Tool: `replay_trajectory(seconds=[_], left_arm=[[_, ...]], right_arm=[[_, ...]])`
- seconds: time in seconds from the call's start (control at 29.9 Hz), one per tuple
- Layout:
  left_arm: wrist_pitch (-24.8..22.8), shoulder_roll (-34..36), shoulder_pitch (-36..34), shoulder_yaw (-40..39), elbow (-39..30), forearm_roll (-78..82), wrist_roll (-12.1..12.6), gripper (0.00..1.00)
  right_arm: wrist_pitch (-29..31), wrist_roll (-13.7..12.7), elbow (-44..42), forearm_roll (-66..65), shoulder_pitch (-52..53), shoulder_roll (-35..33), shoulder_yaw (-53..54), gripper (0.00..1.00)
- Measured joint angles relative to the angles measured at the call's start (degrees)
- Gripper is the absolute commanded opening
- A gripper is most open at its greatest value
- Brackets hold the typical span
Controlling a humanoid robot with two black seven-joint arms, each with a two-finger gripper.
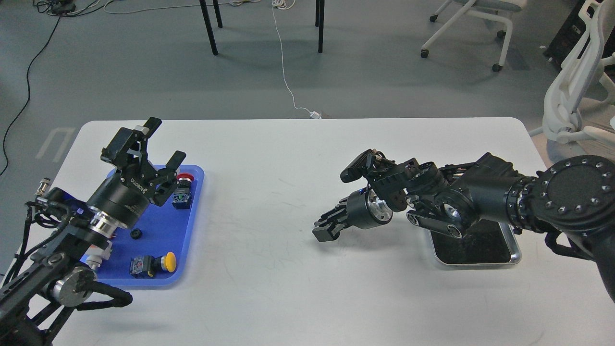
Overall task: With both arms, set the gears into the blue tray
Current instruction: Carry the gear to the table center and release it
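The blue tray (163, 226) lies at the table's left. One small black gear (136, 234) rests on it, just right of my left wrist. My left gripper (163, 142) hangs above the tray's far end, pointing up and away, open with nothing between its fingers. My right gripper (325, 231) is low over the bare table near the middle, pointing left toward the blue tray. Its fingers read as one dark mass, so I cannot see whether they hold anything.
Also on the blue tray are a red-capped switch (184, 179), a yellow-capped switch (168, 262) and another switch (98, 250) partly under my left arm. The silver tray with black lining (515, 252) lies at the right, mostly covered by my right arm.
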Motion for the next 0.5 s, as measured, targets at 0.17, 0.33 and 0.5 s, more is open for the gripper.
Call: replay_trajectory(seconds=[0.17,0.33,0.5], left_arm=[[0.0,0.1,0.0,0.0,0.0,0.0,-0.2,0.98],[0.0,0.7,0.0,0.0,0.0,0.0,-0.6,0.98],[0.0,2.6,0.0,0.0,0.0,0.0,-0.9,0.98]], right_arm=[[-0.3,0.0,0.0,2.2,0.3,0.0,0.9,0.95],[-0.3,0.0,1.4,4.9,2.8,0.0,5.4,0.97],[-0.2,0.0,8.0,7.0,5.5,-5.5,12.7,0.97]])
